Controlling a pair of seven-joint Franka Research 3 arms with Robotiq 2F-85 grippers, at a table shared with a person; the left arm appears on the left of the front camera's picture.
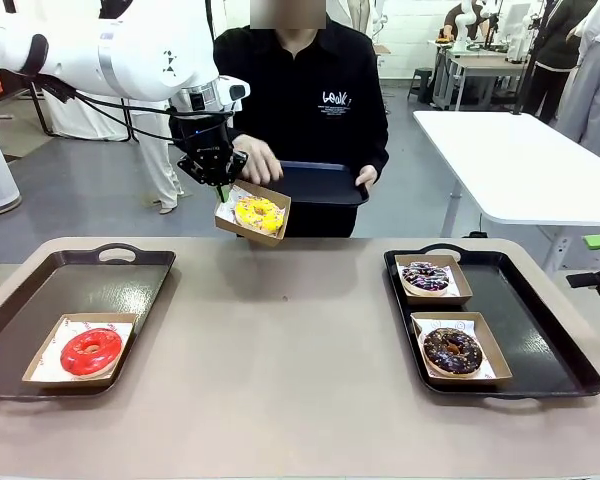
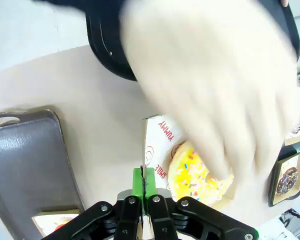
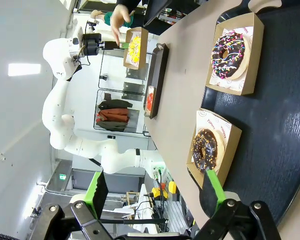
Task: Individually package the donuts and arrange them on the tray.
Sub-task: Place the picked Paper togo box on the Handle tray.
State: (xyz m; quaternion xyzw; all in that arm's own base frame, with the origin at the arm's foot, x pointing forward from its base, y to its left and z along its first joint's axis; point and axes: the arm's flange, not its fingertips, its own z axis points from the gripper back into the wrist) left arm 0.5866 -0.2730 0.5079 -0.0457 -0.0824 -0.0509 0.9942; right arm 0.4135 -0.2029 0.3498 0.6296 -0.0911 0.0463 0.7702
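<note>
Beige and matte, the counter [image 1: 280,340] carries two dark trays with moulded handles: a left tray [image 1: 40,300] and a right tray [image 1: 540,330]. On the left tray a glossy red donut [image 1: 90,351] sits in a shallow cardboard box lined with printed white paper. The right tray holds two such boxes, one with the purple-white sprinkled donut [image 1: 426,277] at the far end, one with the chocolate donut [image 1: 452,350] nearer.

From the front, the left gripper [image 1: 218,183] hangs above the counter's far edge, clamped on the rim of a box [image 1: 252,214] that holds the yellow donut [image 1: 258,213], tilted in the air. A person in black stands behind it, one hand [image 1: 257,160] over the box, the other holding a third dark tray [image 1: 320,183] by its edge.

The left wrist view adds what the front cannot: the green pads [image 2: 138,182] pressed together on the thin paper and card edge, red print on the liner, rainbow sprinkles on the yellow icing [image 2: 195,175]. The person's hand [image 2: 210,85] is a pale blur across it, covering much of the box.

The right wrist view looks along the right gripper [image 3: 155,187], fingers spread wide with nothing between them, over the ribbed surface of the right tray [image 3: 275,145] and its two boxed donuts.
</note>
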